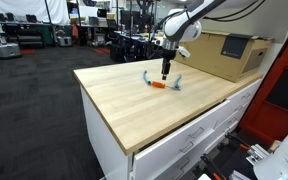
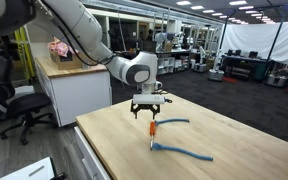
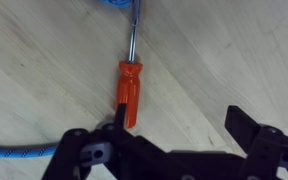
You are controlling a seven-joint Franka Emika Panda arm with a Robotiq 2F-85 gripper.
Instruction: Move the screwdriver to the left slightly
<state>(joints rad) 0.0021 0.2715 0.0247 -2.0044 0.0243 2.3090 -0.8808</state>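
Observation:
The screwdriver [image 3: 130, 92] has a short orange handle and a thin metal shaft, and lies flat on the light wooden table [image 1: 124, 105]. It shows in both exterior views [image 1: 159, 86] [image 2: 152, 130]. My gripper [image 3: 179, 125] is open and low over the table [image 1: 165, 72] [image 2: 150, 112]. In the wrist view its left finger is right at the near end of the orange handle, and the right finger stands well clear over bare wood. Nothing is between the fingers. I cannot tell whether the left finger touches the handle.
Two pieces of blue braided cord lie either side of the screwdriver [image 2: 174, 122] [image 2: 184, 152] [image 1: 146, 76] [image 1: 178, 81]. A cardboard box [image 1: 229, 52] stands at the table's back. Drawers [image 1: 199, 135] run under the table's front edge. An office chair [image 2: 14, 100] stands beside it.

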